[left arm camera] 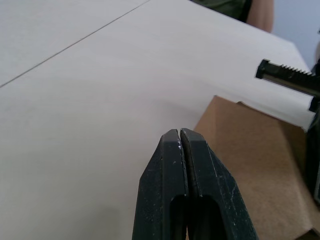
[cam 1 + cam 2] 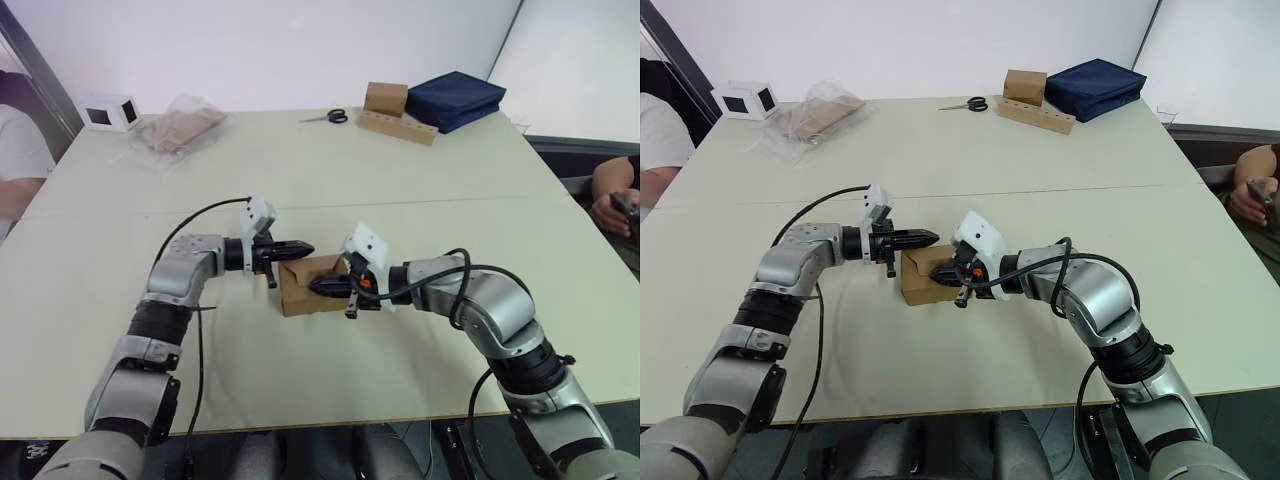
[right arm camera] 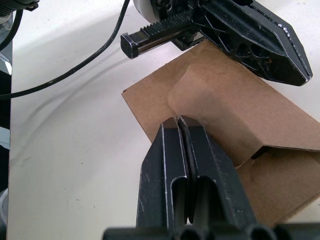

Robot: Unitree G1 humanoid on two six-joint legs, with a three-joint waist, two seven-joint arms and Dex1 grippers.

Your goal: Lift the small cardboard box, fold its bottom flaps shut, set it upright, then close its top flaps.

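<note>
With the small cardboard box (image 2: 303, 283) lying on the bench (image 2: 420, 200) between both arms, the left gripper (image 2: 303, 247) and right gripper (image 2: 322, 286), fingers pressed together, should press flaps squarely inward while the opposite side is braced.

Large pale cream rectangular table (image 2: 330, 170) with a seam line across its middle. Plain white wall (image 2: 270, 45) behind, evenly lit.

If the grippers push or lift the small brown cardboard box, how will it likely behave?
The small brown corrugated cardboard box probably slides easily: it sits unanchored on the smooth pale table. It looks light and hollow, so it likely tips under a push. Its curled flap suggests bendable panels, likely buckling if squeezed by either gripper's fingers.
</note>
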